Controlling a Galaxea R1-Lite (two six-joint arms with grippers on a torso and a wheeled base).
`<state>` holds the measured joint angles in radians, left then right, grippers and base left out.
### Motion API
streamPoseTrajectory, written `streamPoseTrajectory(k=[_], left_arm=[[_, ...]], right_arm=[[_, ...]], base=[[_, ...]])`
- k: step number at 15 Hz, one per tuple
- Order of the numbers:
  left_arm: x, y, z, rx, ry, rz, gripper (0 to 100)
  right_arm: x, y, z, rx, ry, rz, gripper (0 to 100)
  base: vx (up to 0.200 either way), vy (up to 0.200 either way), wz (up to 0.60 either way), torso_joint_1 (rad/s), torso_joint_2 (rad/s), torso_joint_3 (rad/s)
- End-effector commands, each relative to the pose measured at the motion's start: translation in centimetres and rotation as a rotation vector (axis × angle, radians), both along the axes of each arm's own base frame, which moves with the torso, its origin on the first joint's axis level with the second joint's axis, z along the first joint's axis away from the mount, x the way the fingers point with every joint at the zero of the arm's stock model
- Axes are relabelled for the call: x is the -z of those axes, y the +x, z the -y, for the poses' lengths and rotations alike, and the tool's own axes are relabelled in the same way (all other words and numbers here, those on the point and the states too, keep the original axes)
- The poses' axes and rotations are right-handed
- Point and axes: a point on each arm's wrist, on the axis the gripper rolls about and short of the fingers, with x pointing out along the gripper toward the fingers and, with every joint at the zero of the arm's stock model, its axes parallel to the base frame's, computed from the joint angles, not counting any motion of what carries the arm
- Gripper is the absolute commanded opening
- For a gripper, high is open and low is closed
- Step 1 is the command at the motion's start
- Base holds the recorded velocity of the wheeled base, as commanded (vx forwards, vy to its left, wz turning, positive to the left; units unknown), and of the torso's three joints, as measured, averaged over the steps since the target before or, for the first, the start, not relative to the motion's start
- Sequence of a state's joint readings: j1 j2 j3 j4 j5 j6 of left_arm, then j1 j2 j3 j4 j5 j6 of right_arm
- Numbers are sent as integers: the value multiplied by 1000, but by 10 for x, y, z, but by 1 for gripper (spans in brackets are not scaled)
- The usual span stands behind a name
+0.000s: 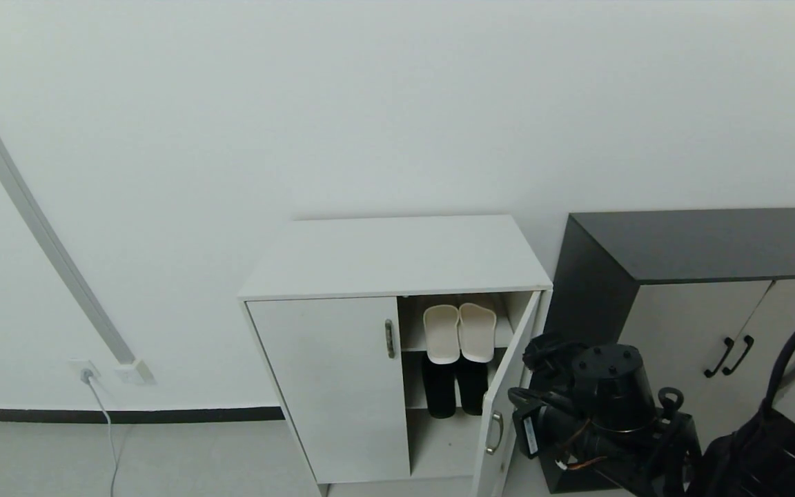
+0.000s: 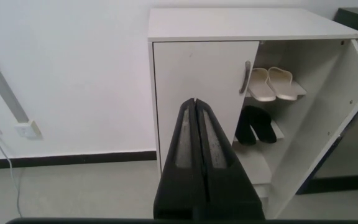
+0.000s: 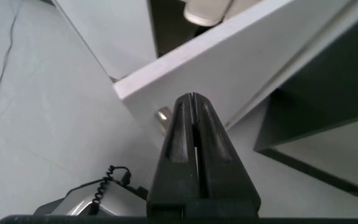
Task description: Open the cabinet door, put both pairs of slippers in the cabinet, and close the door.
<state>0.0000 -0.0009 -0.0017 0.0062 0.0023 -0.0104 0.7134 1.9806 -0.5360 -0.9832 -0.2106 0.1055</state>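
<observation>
1. Head view: the white cabinet [image 1: 397, 255] stands at the centre of the view. Its left door [image 1: 328, 386] is closed, and its right door [image 1: 508, 386] is swung open toward 5 o'clock.
2. Inside, the white slippers [image 1: 459, 333] lie side by side on the upper shelf, overhanging its front edge. The black slippers [image 1: 454, 386] sit at 6 o'clock of them on the shelf below.
3. The right arm [image 1: 604, 407] is at 3 o'clock of the open door, near the door handle [image 1: 494, 433]. A dark cabinet [image 1: 701, 241] stands at 3 o'clock of the white one, and a wall socket [image 1: 85, 373] is at 9 o'clock.
4. Left wrist view: the left gripper [image 2: 194, 106] has its fingers pressed together on nothing, in front of the closed door [image 2: 197, 81]. Both pairs, white [image 2: 277, 83] and black [image 2: 257, 124], rest on their shelves.
5. Right wrist view: the right gripper [image 3: 193, 99] is also pressed together and empty, its tips just beside the open door's edge [image 3: 229, 56] and handle [image 3: 162, 115].
</observation>
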Motion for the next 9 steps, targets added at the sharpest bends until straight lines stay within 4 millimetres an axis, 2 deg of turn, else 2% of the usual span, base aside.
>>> streamPoseTrajectory(k=[1,5,9], left_arm=[[0,0,0,-1,0,-1,0],[0,0,0,-1,-2,-1,0],[0,0,0,-1,-2,-1,0]], right_arm=[[13,8,-6,0,-15,-25,0],[22,23,-15,13,-1,-5,0],[34,54,-26,45,17,16,0]], base=[[0,0,0,0,0,0],[0,0,0,0,0,0],[0,0,0,0,0,0]])
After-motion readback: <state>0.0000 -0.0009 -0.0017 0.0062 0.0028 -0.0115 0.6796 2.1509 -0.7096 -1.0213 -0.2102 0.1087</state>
